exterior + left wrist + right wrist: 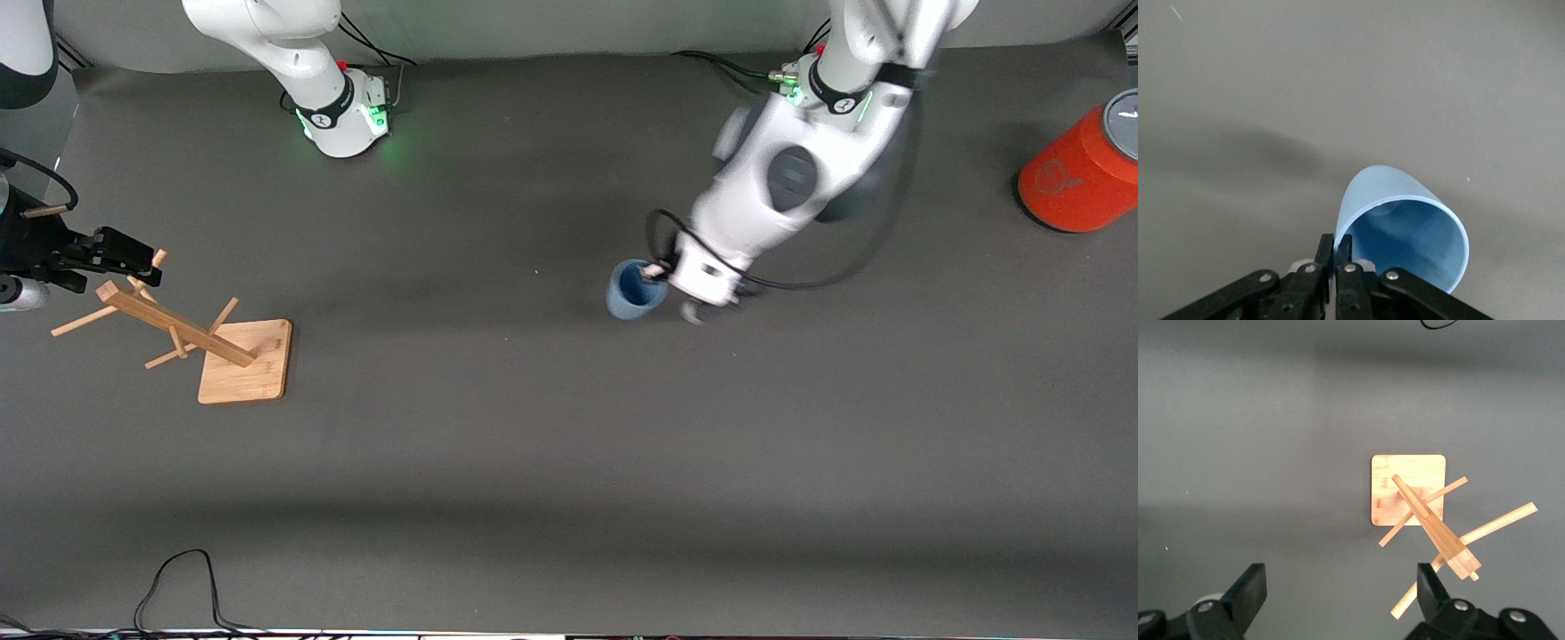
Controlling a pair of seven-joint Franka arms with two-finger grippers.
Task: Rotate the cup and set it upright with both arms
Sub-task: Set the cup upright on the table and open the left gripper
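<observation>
1. Pinching the cup's (635,290) rim, the left gripper (1335,248) has its fingers squeezed on the wall; the cup hangs in the air above mid-table, well in from every edge.
2. The right gripper (1341,590) waits with fingers wide apart over the wooden rack (233,354), at the right arm's end.
3. An orange can (1080,169) stands near the left arm's corner.

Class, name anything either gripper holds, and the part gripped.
The left gripper pinches the cup by its rim wall. The right gripper holds nothing.

Left arm's wrist hides the left gripper (669,277) beside the cup (635,290); orange cylinder (1080,169) runs off frame at the bench's edge.
</observation>
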